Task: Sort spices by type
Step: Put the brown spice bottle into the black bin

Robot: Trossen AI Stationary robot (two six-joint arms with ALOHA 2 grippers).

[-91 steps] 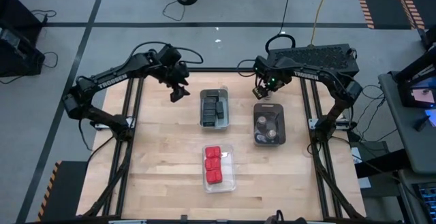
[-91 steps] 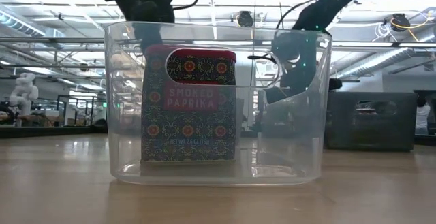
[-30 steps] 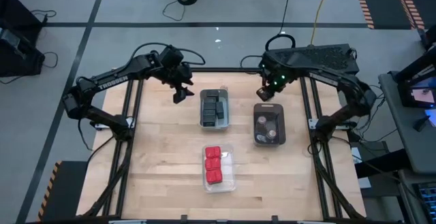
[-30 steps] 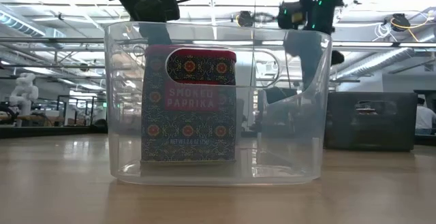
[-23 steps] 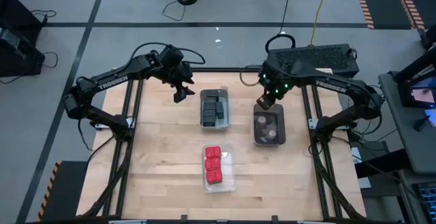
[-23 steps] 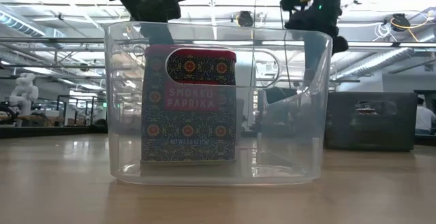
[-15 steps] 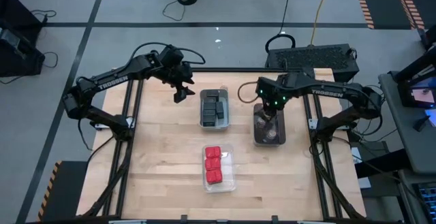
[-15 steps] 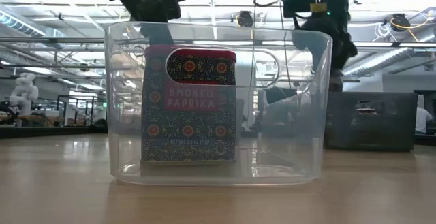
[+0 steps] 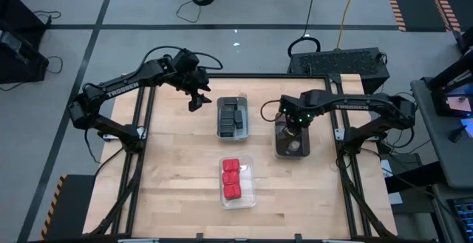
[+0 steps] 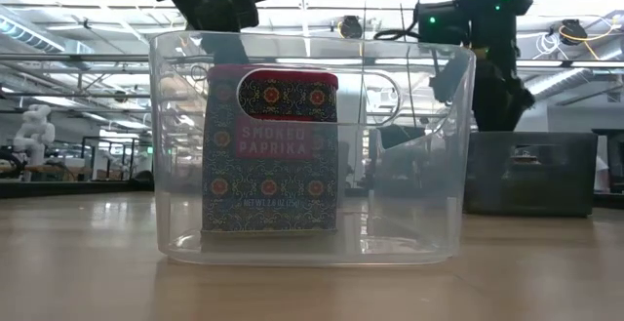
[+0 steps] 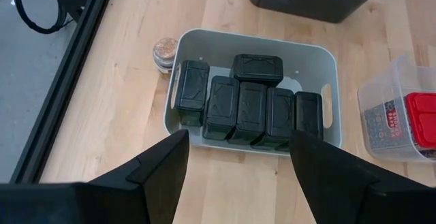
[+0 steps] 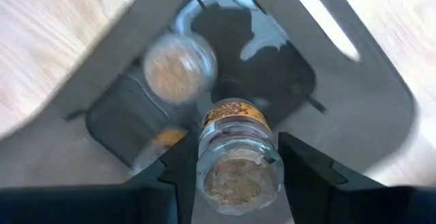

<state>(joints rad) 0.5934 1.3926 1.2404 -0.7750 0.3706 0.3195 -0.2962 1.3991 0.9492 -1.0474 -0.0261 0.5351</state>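
Right gripper [image 12: 238,176]: held over the dark smoky tray [image 9: 293,136] at the table's right side; its two fingers are closed against the sides of a small round jar [image 12: 238,159], which is carried above the tray's inside.
Jars already in the dark tray: at least one more jar with a tan top [image 12: 180,67] is seen lying below the held one.
Left gripper [image 11: 238,163]: held in the air above the table's far left part, just beside the grey tray [image 11: 320,71]; its fingers are spread apart and nothing is held.
Black spice tins [image 11: 248,105]: six are packed in the grey tray at the table's middle.
Stray jar [image 11: 165,52]: one tan-topped jar stands on the wood, touching the grey tray's outer wall.
Red spice tins [image 9: 231,179]: lined up in the clear tray [image 9: 250,191] nearest the table's front edge; the label "Smoked Paprika" [image 10: 272,140] is read in the low view.
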